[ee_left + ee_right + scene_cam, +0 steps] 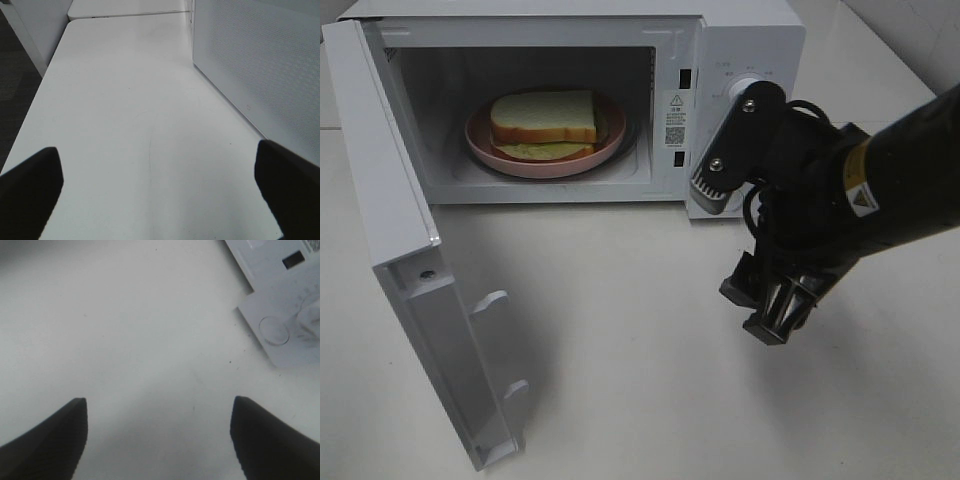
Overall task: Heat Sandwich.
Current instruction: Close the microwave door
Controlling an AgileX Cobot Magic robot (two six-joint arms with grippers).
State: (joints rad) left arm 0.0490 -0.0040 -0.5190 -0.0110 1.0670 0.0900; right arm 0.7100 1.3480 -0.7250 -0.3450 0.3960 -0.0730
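The sandwich (544,118), white sliced bread with tan crust, lies on a round pink plate (500,152) inside the open microwave (740,40). Its door (410,270) is swung wide to the left. My right gripper (770,305) hangs open and empty over the table in front of the microwave's control panel (725,130), well to the right of the sandwich. The right wrist view shows its two dark fingertips (65,435) spread over bare table, with the control panel (285,325) at the frame's edge. My left gripper (160,195) is open over bare table beside the microwave's perforated side wall (260,65); it does not show in the exterior view.
The open door's edge and its latch hooks (495,300) stick out over the table at the front left. White table (640,380) stretches between the door and my right arm. In the left wrist view the table's edge (30,115) drops to dark floor.
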